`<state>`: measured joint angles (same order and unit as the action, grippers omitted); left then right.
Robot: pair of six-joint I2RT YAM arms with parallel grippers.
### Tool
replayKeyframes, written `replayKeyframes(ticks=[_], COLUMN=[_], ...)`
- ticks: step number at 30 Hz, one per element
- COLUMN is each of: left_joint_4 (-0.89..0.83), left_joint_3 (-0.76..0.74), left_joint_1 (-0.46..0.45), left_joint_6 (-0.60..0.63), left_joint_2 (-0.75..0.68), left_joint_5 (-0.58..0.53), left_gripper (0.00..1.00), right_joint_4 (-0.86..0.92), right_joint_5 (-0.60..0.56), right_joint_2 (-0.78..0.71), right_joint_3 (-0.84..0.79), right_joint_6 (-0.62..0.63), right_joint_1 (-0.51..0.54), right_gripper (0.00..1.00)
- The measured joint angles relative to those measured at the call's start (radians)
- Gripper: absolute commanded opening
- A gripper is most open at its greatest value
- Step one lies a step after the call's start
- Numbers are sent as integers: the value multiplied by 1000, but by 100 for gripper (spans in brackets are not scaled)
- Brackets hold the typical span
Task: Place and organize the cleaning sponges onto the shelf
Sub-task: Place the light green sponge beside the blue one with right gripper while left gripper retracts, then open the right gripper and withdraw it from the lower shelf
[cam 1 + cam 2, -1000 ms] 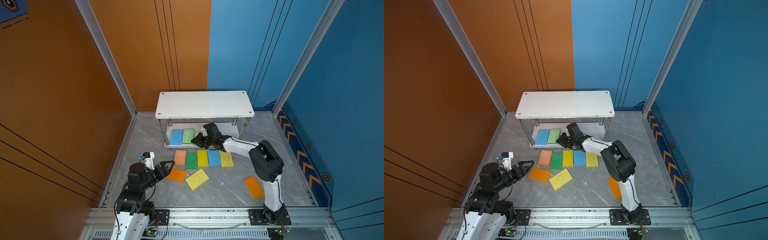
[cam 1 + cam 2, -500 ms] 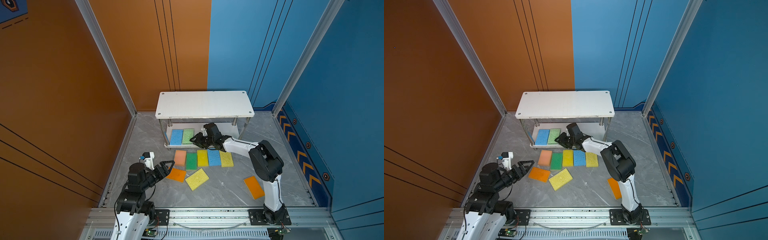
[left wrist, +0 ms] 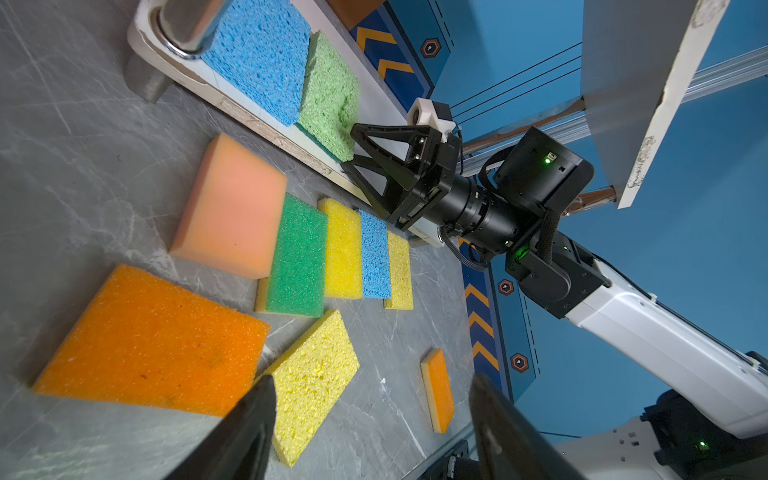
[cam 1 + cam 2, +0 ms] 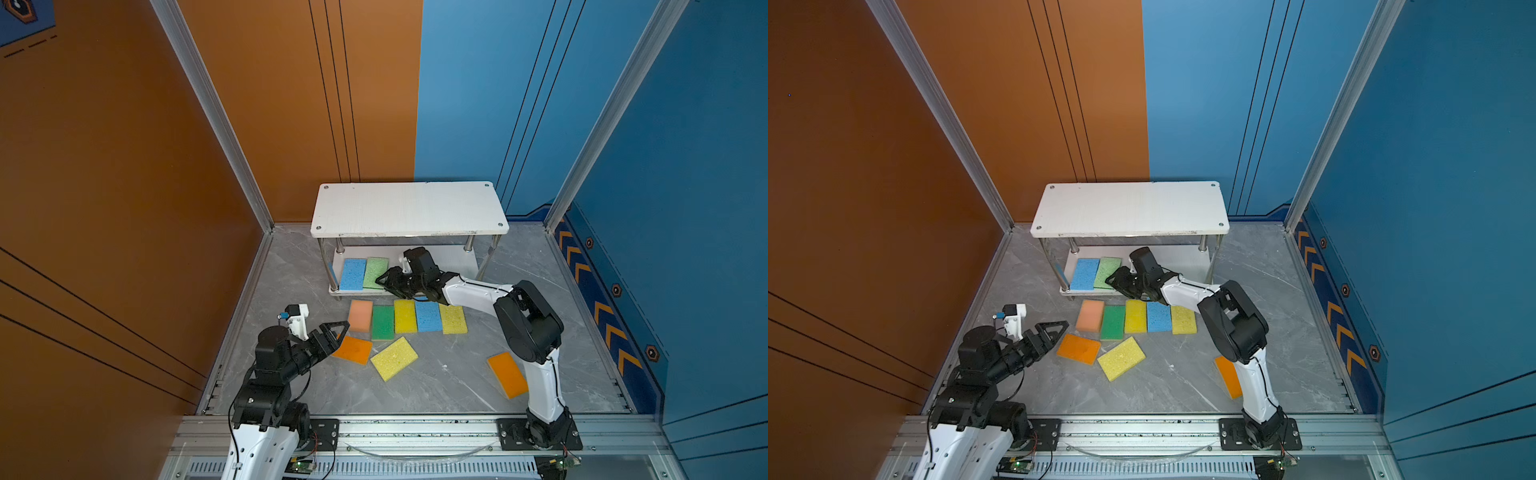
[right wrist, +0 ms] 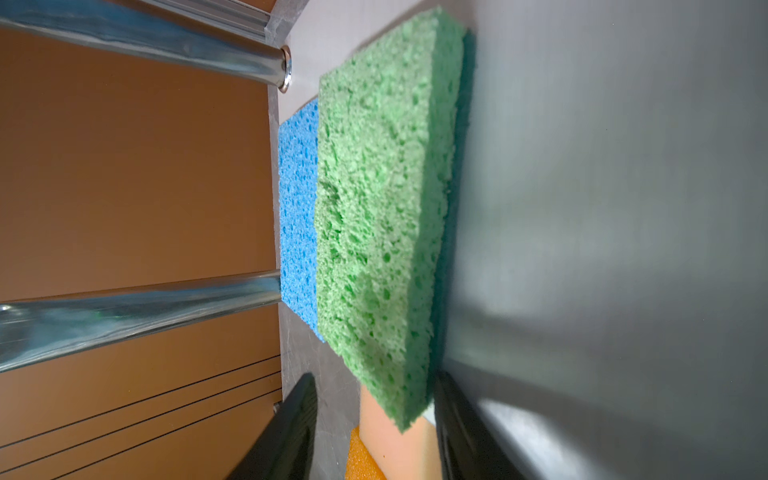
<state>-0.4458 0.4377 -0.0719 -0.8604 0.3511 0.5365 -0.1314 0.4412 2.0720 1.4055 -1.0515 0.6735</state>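
Note:
The shelf (image 4: 409,208) stands at the back, its top white board bare. On its lower board (image 4: 453,257) a blue sponge (image 4: 353,274) and a light green sponge (image 4: 375,272) lie side by side. My right gripper (image 4: 384,279) reaches to the green sponge's near corner. Its jaws are open, and the corner of the green sponge (image 5: 382,208) sits loosely between them with a gap on one side. My left gripper (image 4: 338,328) hovers open over an orange sponge (image 4: 352,349) at the front left, holding nothing.
In front of the shelf lies a row of peach (image 4: 360,315), dark green (image 4: 382,322), yellow (image 4: 405,316), blue (image 4: 428,316) and yellow (image 4: 453,319) sponges. A tilted yellow sponge (image 4: 394,358) and a second orange one (image 4: 507,374) lie nearer the front rail.
The right gripper's jaws have spread apart around the light green sponge, which now rests on the lower board. The left arm has not moved.

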Motion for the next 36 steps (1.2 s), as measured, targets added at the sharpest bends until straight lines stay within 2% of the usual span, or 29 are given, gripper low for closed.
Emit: replayKeyframes(ticks=[14, 18, 21, 22, 27, 32, 36], left_joint_4=[0, 0, 0, 0, 14, 43, 91], left_joint_3=[0, 0, 0, 0, 0, 0, -19], left_joint_1=[0, 0, 0, 0, 0, -13, -62], left_joint_6=[-1, -8, -13, -12, -25, -27, -35], left_joint_2=[-3, -3, -3, -2, 15, 39, 74], left_joint_5=[7, 16, 20, 22, 35, 45, 48], left_gripper=[74, 83, 85, 90, 100, 98, 98], right_joint_4=[46, 91, 122, 132, 212, 312, 377], right_joint_5=[-27, -52, -75, -83, -135, -178, -185], right_joint_2=[-38, -126, -219, -248, -402, -523, -608], right_joint_3=[-16, -68, -123, -140, -238, -321, -390], right_joint_6=[33, 69, 108, 119, 196, 269, 310], right_joint_1=[11, 19, 21, 21, 20, 10, -28], right_gripper=[48, 49, 49, 49, 50, 53, 56])
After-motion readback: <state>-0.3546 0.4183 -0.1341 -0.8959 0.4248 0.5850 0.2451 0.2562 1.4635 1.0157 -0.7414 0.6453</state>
